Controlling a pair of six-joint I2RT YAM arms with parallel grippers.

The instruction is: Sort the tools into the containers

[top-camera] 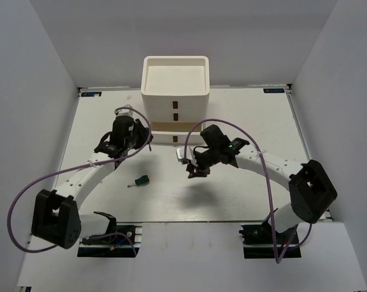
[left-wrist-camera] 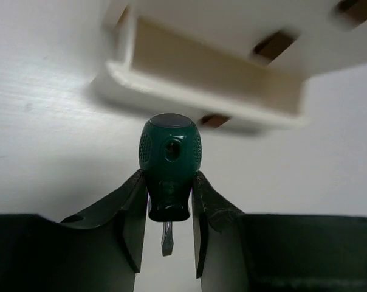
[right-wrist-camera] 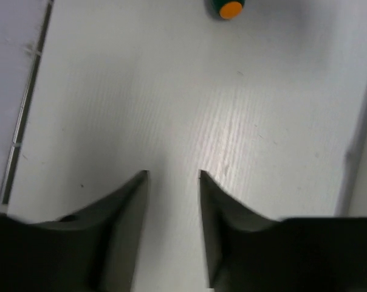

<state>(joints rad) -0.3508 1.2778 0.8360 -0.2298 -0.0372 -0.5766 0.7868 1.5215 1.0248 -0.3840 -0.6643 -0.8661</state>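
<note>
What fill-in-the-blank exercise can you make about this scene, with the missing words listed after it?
1. The left gripper holds a stubby screwdriver whose handle is ____.
2. Between the fingers of the right gripper there is ____.
3. The top tray of the white organizer is ____.
Missing words: green; nothing; empty.

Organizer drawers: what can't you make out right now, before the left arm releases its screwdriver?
Open drawer floor: left wrist view, blurred behind its front rim.
Closed drawers contents: top view, hidden behind their fronts.
Green-and-orange object: right wrist view, cut off by the top edge.
Green screwdriver in the left gripper: partly hidden in the top view, by the gripper.
</note>
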